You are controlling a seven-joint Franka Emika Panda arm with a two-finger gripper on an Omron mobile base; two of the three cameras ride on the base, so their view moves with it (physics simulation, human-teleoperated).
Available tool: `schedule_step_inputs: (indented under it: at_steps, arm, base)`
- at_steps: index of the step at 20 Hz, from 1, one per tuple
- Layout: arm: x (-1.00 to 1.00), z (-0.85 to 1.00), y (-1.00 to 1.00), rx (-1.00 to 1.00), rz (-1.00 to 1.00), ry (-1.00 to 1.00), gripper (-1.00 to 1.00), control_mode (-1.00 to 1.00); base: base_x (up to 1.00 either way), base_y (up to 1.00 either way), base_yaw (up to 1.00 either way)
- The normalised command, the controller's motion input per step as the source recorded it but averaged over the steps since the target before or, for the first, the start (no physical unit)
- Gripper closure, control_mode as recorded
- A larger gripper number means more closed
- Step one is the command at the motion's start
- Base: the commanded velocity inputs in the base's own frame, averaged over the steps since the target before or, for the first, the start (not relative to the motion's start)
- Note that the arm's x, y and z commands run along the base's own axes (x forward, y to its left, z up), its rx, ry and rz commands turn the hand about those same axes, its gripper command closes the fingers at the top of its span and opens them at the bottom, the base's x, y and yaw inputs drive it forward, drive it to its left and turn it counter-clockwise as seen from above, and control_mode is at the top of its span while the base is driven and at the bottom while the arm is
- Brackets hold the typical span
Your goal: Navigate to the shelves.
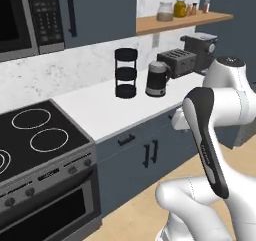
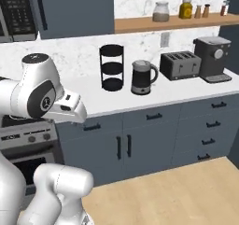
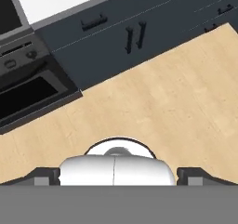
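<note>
- Shelf (image 2: 140,24) mounted on the wall above the table (image 2: 186,93), right of the cabinet (image 2: 74,7); jars (image 2: 161,11) lined up on the shelf.
- Below the shelf on the table: wire rack (image 2: 112,67), kettle (image 2: 141,77), toaster (image 2: 180,65), coffee machine (image 2: 212,58).
- Stove (image 1: 35,135) left of the table, well away from the shelf.
- Hand (image 3: 119,179) tucked in, aimed down at the floor (image 3: 162,111); finger tips (image 3: 42,177) far apart at the edges of the hand view, so spread, pinching nothing.
- Judged midway: shelf in sight but off to the right, base not yet squared to it.
- Risk: driving right too close to the table could knock the elbow (image 1: 210,130) against the drawers (image 2: 210,126).
- Risk: stopping early leaves the base before the rack, not under the shelf.
</note>
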Motion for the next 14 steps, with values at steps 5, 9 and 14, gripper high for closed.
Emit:
schedule_step_inputs:
  at_steps: [5,9,14]
  arm:
    - [0.00,0.00,0.00,0.00,0.00,0.00,-1.00,1.00]
    - [0.00,0.00,0.00,0.00,0.00,0.00,-1.00,1.00]
    - [0.00,0.00,0.00,0.00,0.00,0.00,-1.00,1.00]
  base:
    - [0.23,-1.00,0.40]
    - [0.23,-1.00,0.39]
    - [0.23,-1.00,0.30]
